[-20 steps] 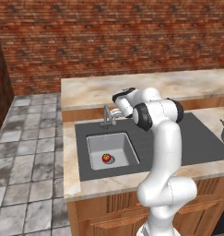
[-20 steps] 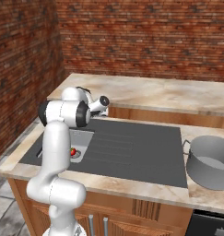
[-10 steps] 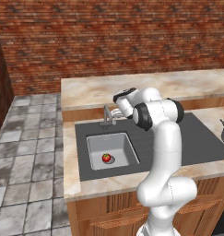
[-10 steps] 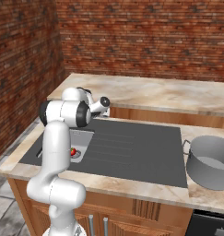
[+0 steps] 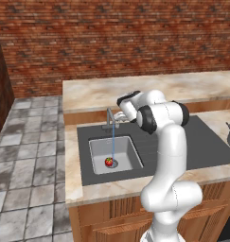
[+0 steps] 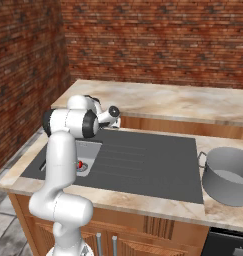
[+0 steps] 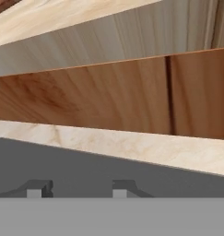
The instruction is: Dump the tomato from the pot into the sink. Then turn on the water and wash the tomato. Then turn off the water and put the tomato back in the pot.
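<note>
Kitchen. Indicators: marble-pattern counter [image 5: 97, 94] on wooden cabinets [image 6: 143, 227], inset sink [image 5: 100, 153] with faucet [image 5: 110, 118], brick wall [image 6: 158, 40], tiled floor [image 5: 26, 156].

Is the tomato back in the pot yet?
No, the tomato lies in the sink under a thin stream from the faucet; the pot stands apart on the counter.

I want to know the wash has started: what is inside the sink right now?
The tomato lies in the sink by the drain, under a thin stream from the faucet. The arm hides part of the basin from the right.
</note>
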Robot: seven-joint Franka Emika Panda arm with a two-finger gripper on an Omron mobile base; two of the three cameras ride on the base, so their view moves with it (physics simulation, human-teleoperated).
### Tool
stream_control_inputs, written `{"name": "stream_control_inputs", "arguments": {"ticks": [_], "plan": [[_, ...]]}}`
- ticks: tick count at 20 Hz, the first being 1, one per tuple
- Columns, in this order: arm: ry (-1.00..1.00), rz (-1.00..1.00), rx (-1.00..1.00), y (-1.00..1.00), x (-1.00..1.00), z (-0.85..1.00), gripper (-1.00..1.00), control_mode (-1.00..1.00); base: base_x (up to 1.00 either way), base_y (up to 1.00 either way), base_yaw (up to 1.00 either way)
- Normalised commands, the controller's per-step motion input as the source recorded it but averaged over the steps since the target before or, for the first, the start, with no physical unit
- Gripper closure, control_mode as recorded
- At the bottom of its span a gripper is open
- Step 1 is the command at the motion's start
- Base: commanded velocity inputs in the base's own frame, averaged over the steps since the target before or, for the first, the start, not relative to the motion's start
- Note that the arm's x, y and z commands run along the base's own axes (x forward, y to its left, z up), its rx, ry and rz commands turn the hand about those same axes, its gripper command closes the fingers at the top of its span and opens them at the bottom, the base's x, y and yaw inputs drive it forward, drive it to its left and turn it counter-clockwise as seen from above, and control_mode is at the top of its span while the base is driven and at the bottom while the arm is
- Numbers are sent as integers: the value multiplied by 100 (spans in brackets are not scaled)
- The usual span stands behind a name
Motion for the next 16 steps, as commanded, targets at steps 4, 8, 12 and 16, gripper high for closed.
{"name": "stream_control_inputs", "arguments": {"ticks": [4, 8, 12, 16], "plan": [[0, -4, 0, -73, -3, -11, 100, -100, 0, 0, 0], [0, -4, 0, -72, -1, -14, 100, -100, 0, 0, 0], [0, -3, 0, -67, 0, -4, 100, -100, 0, 0, 0], [0, 0, 0, -49, 0, 0, 100, -100, 0, 0, 0]]}}
